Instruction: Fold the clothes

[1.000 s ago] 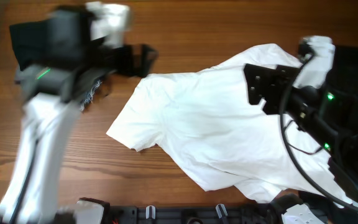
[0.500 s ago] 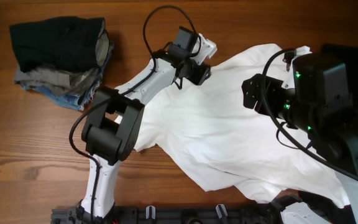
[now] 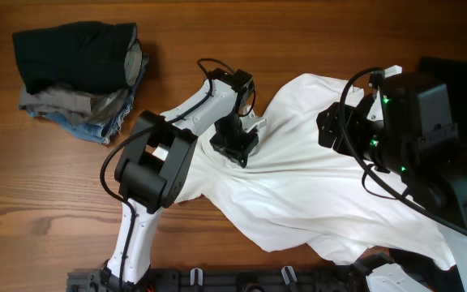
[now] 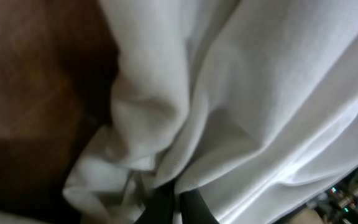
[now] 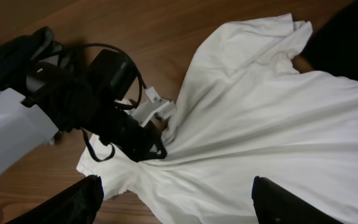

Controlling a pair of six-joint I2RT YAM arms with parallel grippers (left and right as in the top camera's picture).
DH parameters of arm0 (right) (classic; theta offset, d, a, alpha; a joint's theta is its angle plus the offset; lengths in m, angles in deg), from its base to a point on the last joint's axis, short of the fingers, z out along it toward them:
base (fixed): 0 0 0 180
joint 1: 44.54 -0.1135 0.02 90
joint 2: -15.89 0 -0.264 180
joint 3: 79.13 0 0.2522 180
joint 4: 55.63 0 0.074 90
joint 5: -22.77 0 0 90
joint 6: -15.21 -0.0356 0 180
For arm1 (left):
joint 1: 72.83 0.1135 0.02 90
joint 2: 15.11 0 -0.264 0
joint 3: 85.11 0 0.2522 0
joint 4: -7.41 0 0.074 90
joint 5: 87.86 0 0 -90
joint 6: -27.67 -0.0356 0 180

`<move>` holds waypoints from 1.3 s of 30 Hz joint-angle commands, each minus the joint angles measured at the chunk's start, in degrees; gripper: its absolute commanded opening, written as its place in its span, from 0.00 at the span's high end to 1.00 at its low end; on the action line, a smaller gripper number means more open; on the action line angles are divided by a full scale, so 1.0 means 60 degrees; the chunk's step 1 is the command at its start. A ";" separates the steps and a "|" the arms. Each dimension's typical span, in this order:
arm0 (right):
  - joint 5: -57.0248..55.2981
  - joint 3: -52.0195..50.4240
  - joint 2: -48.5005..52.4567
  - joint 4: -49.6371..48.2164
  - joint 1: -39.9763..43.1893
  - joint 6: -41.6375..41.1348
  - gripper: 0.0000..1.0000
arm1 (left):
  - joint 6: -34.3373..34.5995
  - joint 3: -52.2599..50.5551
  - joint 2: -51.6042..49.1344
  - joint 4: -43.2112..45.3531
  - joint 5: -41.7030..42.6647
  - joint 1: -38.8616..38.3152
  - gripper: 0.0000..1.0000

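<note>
Tabletop (image 3: 55, 203): left claw (image 3: 235, 151) tight on T-shirt (image 3: 314, 186)

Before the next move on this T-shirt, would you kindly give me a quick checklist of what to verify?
1. The left gripper is shut on the white T-shirt: ok.
2. The right gripper is open, holding nothing: ok.
3. T-shirt lying flat: not ok, bunched toward the left gripper.
4. The folded stack lies apart from the T-shirt: ok.
5. T-shirt's near right edge in view: cannot tell, hidden under the right arm.
</note>
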 commanded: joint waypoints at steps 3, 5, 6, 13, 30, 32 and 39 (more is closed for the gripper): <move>-0.0364 0.0000 0.0018 -0.0022 0.0033 -0.0015 0.17 | -0.0055 0.0568 0.2004 0.0240 0.0160 0.0000 0.30; -0.0393 -0.0004 0.0018 -0.0095 0.0033 -0.0025 0.17 | -0.0164 0.0637 0.2608 0.2120 -0.0066 0.0000 0.03; -0.0393 0.0000 0.0018 -0.0127 0.0033 -0.0029 0.17 | -0.0157 0.0637 0.2648 0.3319 -0.0197 0.0000 0.01; -0.0390 0.0000 0.0018 -0.0124 0.0033 -0.0036 0.17 | -0.0047 0.0619 0.0707 0.8076 -0.0193 0.0000 0.16; -0.0390 0.0000 0.0018 0.0131 0.0033 -0.0033 0.18 | 0.0459 0.0612 -0.0943 0.7530 -0.0160 -0.0051 0.96; -0.0466 0.0000 0.0018 0.0131 0.0033 -0.0033 0.17 | 0.0499 0.0732 -0.0470 0.7289 -0.0794 0.0182 0.96; -0.0816 -0.0004 0.0022 0.0007 0.0033 -0.0040 0.15 | 0.0816 0.2036 0.2441 0.7989 -0.2889 0.3730 0.96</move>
